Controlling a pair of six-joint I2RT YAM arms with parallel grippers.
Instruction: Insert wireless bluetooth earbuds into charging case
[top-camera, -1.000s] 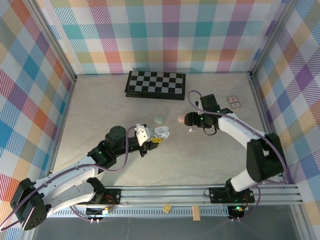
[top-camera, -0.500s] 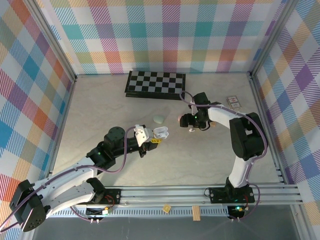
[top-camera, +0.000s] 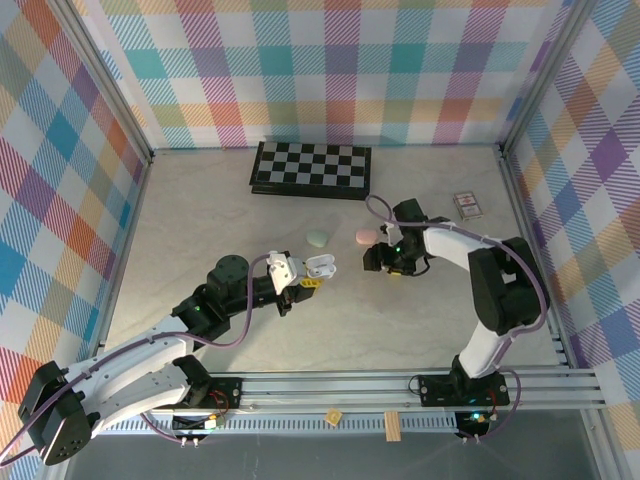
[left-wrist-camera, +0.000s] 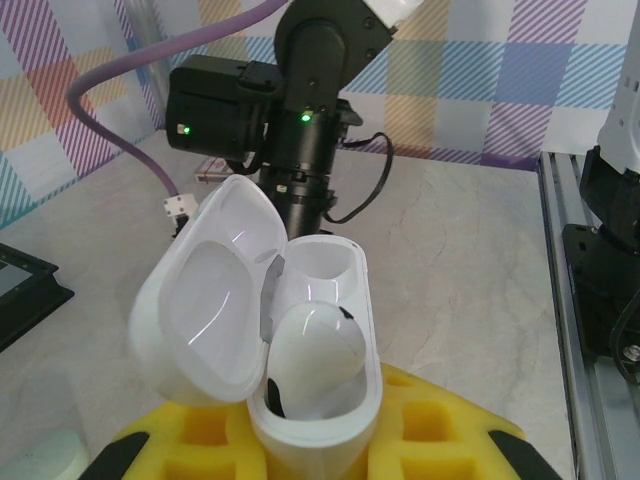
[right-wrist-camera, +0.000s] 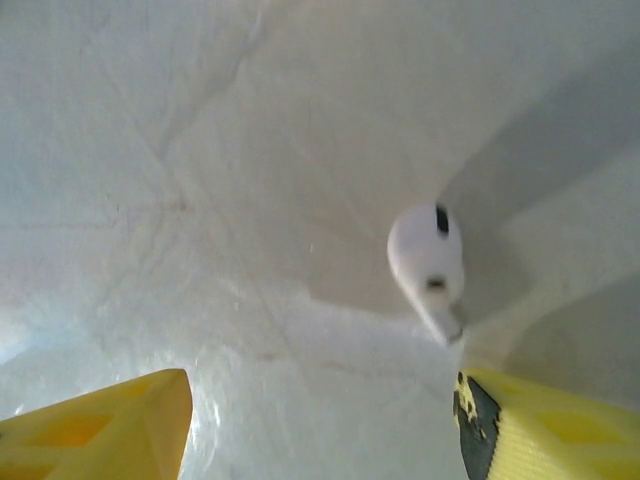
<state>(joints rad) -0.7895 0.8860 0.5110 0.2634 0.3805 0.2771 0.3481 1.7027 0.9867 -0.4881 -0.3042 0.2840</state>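
My left gripper (top-camera: 308, 278) is shut on a white charging case (left-wrist-camera: 318, 400), held upright between its yellow pads (left-wrist-camera: 440, 440) with the lid (left-wrist-camera: 205, 290) swung open. One white earbud (left-wrist-camera: 315, 350) sits in the near slot; the far slot (left-wrist-camera: 322, 268) is empty. In the top view the case (top-camera: 322, 265) hangs over the middle of the table. My right gripper (top-camera: 380, 258) is low over the table and open (right-wrist-camera: 320, 420). A second white earbud (right-wrist-camera: 428, 262) lies on the table between its yellow fingers (right-wrist-camera: 110, 420), close to the right one and touching neither.
A pink case (top-camera: 366, 237) lies just behind my right gripper and a mint case (top-camera: 317, 238) to its left. A folded chessboard (top-camera: 310, 168) sits at the back and a small card box (top-camera: 467, 204) at the right. The right arm (left-wrist-camera: 300, 110) stands close beyond the white case.
My right gripper has moved a little nearer and down over the spot where the loose earbud lay. My left gripper and its case have hardly moved.
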